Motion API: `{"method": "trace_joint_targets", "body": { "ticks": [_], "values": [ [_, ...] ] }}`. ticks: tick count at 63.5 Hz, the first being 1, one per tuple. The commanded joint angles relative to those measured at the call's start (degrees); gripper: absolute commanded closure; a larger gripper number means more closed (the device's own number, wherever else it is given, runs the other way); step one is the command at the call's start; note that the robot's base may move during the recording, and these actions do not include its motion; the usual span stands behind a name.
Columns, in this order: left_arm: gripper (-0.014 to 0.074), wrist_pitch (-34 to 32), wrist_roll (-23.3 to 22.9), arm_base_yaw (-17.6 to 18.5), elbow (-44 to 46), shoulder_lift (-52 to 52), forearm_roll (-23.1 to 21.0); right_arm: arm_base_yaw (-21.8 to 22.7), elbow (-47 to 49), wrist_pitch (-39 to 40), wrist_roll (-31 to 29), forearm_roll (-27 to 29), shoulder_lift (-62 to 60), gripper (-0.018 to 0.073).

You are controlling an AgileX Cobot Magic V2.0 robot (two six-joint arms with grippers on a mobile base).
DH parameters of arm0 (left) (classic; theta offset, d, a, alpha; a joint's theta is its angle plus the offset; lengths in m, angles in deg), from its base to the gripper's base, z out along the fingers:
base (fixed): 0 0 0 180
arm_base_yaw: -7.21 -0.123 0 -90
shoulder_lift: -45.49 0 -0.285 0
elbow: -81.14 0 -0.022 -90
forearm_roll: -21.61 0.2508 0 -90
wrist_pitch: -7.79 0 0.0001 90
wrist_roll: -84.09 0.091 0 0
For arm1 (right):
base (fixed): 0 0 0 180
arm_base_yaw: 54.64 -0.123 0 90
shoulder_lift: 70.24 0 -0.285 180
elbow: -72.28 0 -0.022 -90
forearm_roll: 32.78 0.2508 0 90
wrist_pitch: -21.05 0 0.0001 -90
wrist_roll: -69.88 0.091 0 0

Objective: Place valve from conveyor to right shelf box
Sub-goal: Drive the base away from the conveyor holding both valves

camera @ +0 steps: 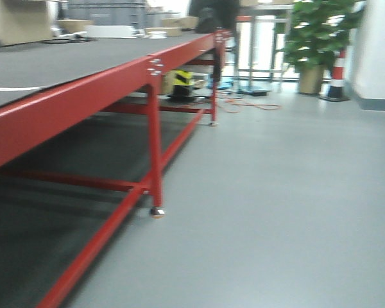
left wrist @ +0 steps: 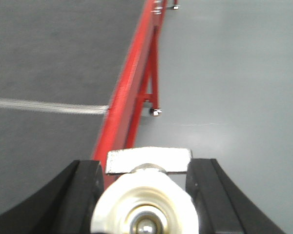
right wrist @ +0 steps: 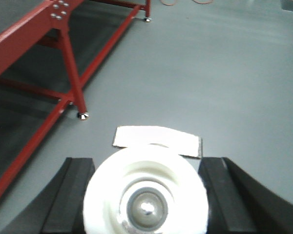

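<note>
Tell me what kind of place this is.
Probably a workshop or industrial test hall: a long red steel-framed table stands on a smooth grey floor, with a striped traffic cone and loose orange cable at the far end.

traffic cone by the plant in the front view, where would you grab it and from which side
Take the traffic cone on its narrow upper part, from above or from the open floor in front. It stands upright and tapers upward, so the top is probably easiest to pinch. The plant pot crowds its left, the wall its right.
</note>
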Motion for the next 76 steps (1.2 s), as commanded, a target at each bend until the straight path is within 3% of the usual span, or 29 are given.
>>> {"method": "trace_joint_targets", "body": {
  "ticks": [1, 76],
  "values": [
    [0.0708, -3.2, -0.2, 0.3, 0.8, 0.4, -0.2, 0.2, 1.1, 4.0, 0.0, -0.7, -1.0, 0.0711],
    [0.0708, -3.2, -0.2, 0.3, 0.8, 0.4, -0.2, 0.2, 1.1, 4.0, 0.0, -0.7, -1.0, 0.0711]
  ]
}}
